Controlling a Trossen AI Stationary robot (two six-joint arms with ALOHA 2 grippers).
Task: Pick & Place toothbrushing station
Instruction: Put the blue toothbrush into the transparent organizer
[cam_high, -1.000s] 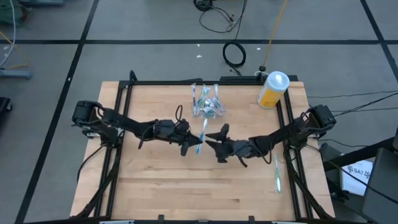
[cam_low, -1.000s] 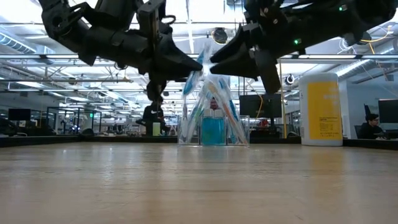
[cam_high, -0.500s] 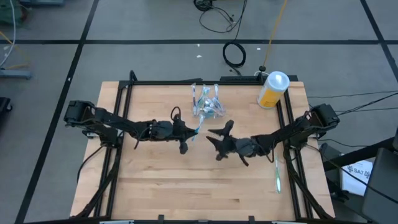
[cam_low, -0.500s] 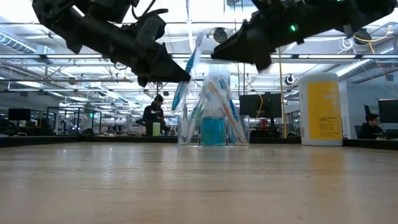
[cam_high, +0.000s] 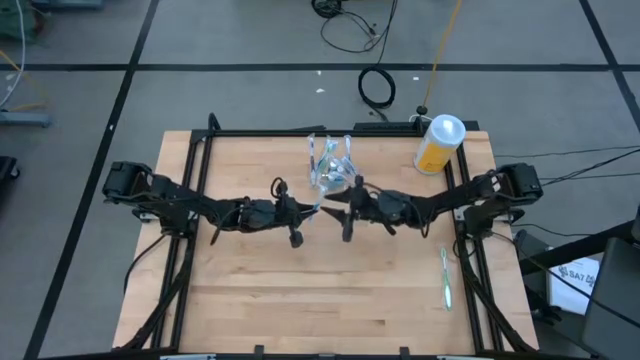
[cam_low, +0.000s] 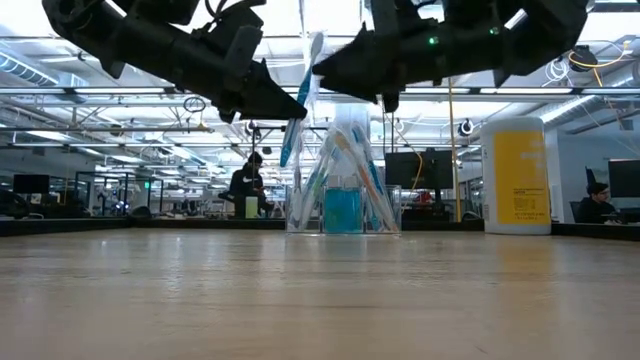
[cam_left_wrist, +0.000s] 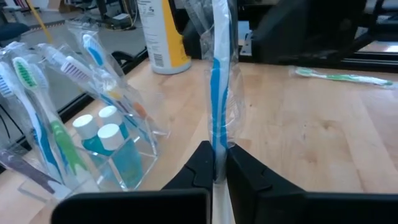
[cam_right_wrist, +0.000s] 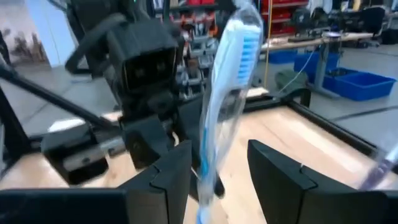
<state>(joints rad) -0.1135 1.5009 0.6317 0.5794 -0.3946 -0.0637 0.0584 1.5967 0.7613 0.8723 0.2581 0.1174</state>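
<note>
1. Though wrapped in a clear film sleeve, the brush (cam_left_wrist: 216, 93) reads as a thin, stiff blue-and-white plastic stick; judged very light, the film slippery and crinkly. It stands nearly upright above the surface (cam_high: 300, 310), just beside the cup (cam_high: 330, 170).
2. Left hand (cam_left_wrist: 216, 163): clenched on the brush's lower handle, a sound place to hold, as the stem is rigid there and the bristle end stays free.
3. Right hand (cam_right_wrist: 214, 165): fingers spread either side of the same brush, near its upper part, not visibly gripping it.
4. Cup: clear, hard plastic with thin walls; likely light and easily tipped. It holds more brushes (cam_left_wrist: 37, 106) fanned outward and teal tubes (cam_left_wrist: 109, 146) with white caps.
5. Spare brush (cam_high: 446, 278): green and clear, lying flat near the right edge, well apart.
6. Bottle (cam_high: 438, 145): yellow, white cap, at the far right corner.
7. Surface: pale wood, smooth.
</note>
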